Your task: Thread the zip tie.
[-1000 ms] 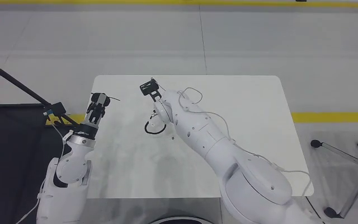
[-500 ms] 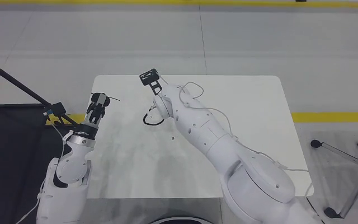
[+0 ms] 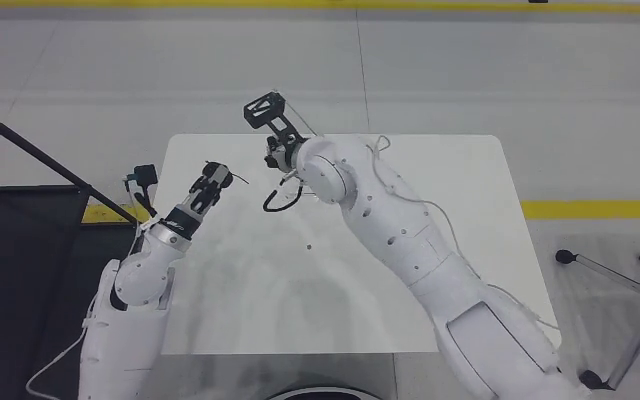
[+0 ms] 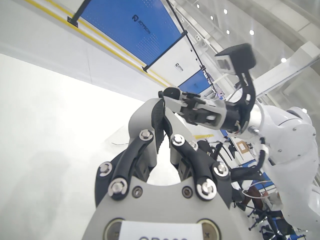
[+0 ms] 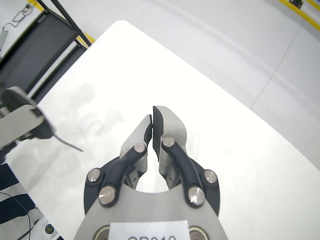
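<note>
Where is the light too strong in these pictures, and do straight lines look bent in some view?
Right wrist view: the white table glares before the right gripper, so the thin black zip tie stands out dark, and seams in the grey floor bow. Left wrist view: the table is washed out to white. Top view: even light, straight table edges.
</note>
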Available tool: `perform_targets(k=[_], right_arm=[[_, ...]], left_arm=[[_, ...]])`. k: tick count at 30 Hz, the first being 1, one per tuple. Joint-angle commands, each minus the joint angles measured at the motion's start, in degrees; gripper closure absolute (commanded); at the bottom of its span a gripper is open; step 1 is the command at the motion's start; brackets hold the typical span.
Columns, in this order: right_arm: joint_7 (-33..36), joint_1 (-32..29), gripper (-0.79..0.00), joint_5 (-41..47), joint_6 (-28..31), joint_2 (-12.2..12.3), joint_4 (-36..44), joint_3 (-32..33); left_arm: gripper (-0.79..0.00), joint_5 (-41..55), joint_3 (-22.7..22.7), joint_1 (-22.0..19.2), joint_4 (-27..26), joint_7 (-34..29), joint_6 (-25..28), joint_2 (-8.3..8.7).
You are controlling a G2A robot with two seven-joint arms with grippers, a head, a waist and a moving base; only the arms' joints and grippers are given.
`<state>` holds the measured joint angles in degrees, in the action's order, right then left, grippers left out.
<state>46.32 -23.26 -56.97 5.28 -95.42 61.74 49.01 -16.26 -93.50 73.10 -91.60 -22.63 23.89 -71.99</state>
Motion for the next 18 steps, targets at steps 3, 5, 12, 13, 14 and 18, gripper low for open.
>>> perform_targets(k=[3, 5, 12, 13, 14, 18], right_arm=[[6.30, -14.00, 0.000, -2.18, 8.61, 4.85, 22.60, 11.78], [8.29, -19.11, 0.000, -1.23, 12.30, 6.14, 29.83, 15.68], [10.22, -28.88, 0.000, 6.84, 23.80, 8.63, 42.64, 23.58], [10.31, -29.78, 0.000, 7.85, 25.02, 8.89, 43.82, 24.17], [10.48, -30.54, 0.000, 8.85, 26.20, 9.13, 44.82, 24.70], [10.35, -32.93, 0.000, 13.51, 29.71, 10.03, 47.46, 26.83]], left_arm=[[0.000, 2.64, 0.77, -2.67, 2.92, -5.00, 2.69, 0.39], [0.000, 4.65, 1.17, -3.99, 4.27, -7.82, 3.90, 0.58], [0.000, 9.82, 4.05, -9.60, 9.10, -20.56, 6.67, 1.36], [0.000, 10.34, 4.82, -10.42, 9.70, -22.24, 7.06, 1.43], [0.000, 10.86, 5.76, -11.21, 10.23, -24.06, 7.44, 1.47], [0.000, 13.99, 9.26, -14.83, 12.77, -30.72, 9.11, 1.59]])
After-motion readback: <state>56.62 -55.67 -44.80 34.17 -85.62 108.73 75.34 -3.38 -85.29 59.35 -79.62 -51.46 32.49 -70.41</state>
